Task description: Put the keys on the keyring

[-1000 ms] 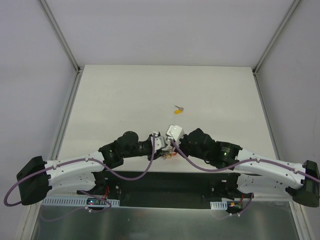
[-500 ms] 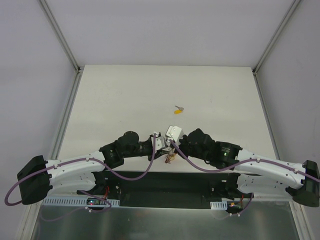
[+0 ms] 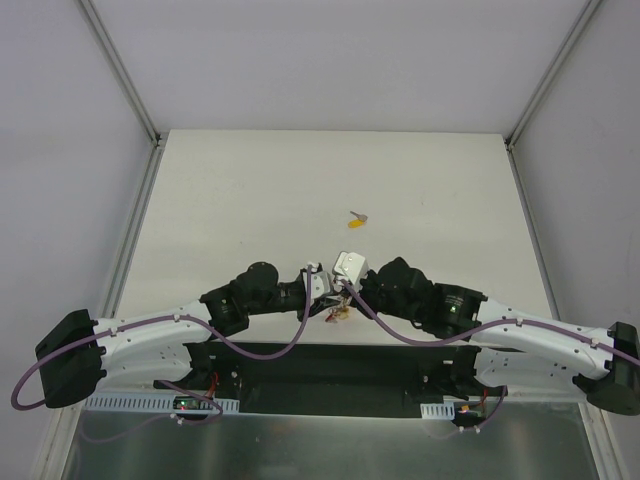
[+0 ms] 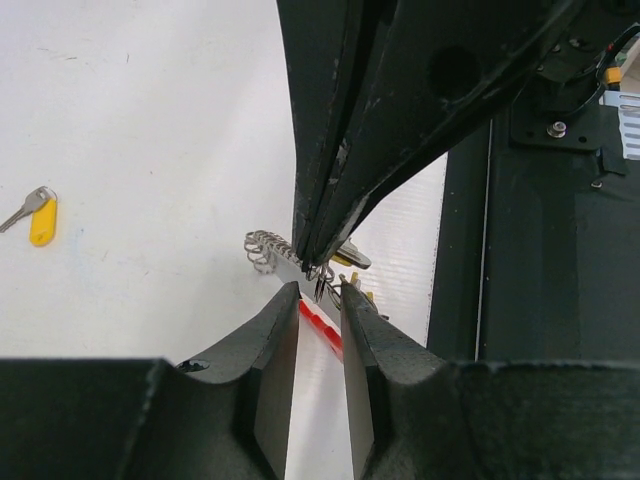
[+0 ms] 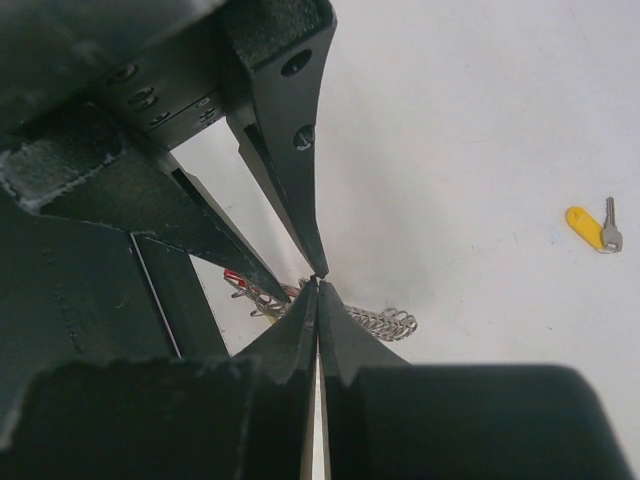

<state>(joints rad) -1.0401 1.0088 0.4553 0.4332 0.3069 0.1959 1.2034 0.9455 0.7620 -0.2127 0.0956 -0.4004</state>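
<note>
left gripper point(image 4: 318, 292): its two fingers stand close, with a thin gap between them. A small metal bit of the keyring sits right at the tips. I cannot tell if it is squeezed.
right gripper point(image 5: 318, 285): its fingers are pressed flat together. Its tip meets the left gripper tip to tip.
keyring point(image 4: 268, 247): right at the two meeting tips, near the close edge of the counter point(image 3: 300, 180). I cannot tell if it rests there or hangs.
left wrist view: the red loop shows through the gap between the left gripper's fingers. The grey chain pokes out on one side of the tips and a bit of yellow on the other.
right wrist view: the chain lies just past the right gripper's tip. Only a peek of red shows, beside the left gripper's finger.
top view: the keyring is a tiny blur under the tips.
loose key point(image 3: 357, 214): it has a yellow tag and lies flat, well apart from both grippers.
</note>
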